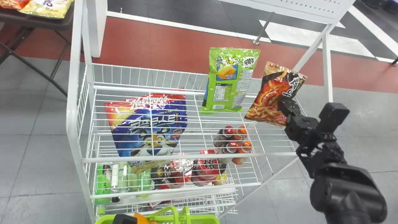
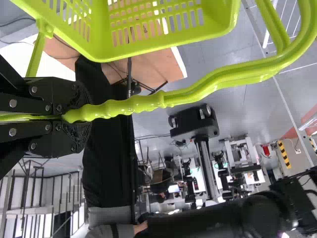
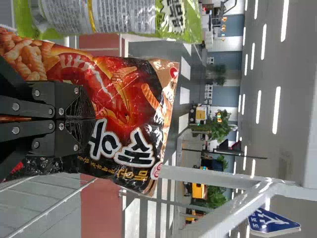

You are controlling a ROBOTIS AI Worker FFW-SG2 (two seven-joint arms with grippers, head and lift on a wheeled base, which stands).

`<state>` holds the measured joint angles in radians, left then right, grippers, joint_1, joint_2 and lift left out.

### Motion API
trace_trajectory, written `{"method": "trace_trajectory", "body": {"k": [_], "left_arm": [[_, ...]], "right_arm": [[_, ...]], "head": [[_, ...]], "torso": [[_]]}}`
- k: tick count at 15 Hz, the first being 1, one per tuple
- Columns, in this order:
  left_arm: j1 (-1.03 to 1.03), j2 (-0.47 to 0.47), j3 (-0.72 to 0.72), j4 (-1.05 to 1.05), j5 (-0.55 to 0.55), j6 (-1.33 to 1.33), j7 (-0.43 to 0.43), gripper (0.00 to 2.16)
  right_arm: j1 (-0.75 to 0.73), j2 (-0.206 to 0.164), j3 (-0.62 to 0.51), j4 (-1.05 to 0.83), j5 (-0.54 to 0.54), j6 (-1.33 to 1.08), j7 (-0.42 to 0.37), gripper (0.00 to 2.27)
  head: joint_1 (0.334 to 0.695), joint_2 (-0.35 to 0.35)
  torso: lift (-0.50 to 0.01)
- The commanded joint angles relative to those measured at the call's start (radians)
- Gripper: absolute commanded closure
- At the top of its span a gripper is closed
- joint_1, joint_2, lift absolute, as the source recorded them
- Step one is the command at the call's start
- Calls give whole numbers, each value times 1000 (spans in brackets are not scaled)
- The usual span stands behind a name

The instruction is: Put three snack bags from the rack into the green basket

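So the right fingers are clamped on the black-and-orange snack bag, hiding part of its front. It's tilted at the rack's right end, and I can't tell if it touches the shelf. Green snack bag is near it. Left fingers grip the green basket's handle; the head view cuts off the green basket.

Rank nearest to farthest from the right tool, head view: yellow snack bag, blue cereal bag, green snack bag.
1. Green snack bag, just left.
2. Blue cereal bag, farther left, at the rack.
3. Yellow snack bag, far left, dark table.
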<state>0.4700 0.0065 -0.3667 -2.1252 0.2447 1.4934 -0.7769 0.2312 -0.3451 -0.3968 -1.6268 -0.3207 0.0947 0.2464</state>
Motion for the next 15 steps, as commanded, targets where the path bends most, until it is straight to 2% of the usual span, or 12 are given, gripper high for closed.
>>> {"method": "trace_trajectory", "body": {"k": [1,3,5,8,10,12,15], "left_arm": [[-2,1,0,1,1,0,-2,1416],[-4,3,2,1,2,0,-5,1416],[-4,1,3,-1,4,0,-7,1416],[-1,1,8,-4,7,3,-7,1413],[2,1,11,-7,7,3,-2,1416],[12,0,19,-12,7,3,-1,1416],[21,-8,29,-15,7,0,1,1416]], "right_arm": [[103,15,-39,-120,-52,0,13,2236],[186,20,-79,-237,-117,46,54,2236],[263,72,-129,-375,-159,101,117,2236],[341,114,-172,-551,-225,331,195,2236],[381,147,-201,-628,-244,488,286,2236],[410,153,-223,-651,-290,632,366,2240],[438,153,-229,-643,-313,788,439,2240]], "head": [[695,-350],[695,-350],[695,-350],[695,-350],[695,-350],[695,-350],[695,-350]], "torso": [[0],[0],[0],[0],[0],[0],[0]]}}
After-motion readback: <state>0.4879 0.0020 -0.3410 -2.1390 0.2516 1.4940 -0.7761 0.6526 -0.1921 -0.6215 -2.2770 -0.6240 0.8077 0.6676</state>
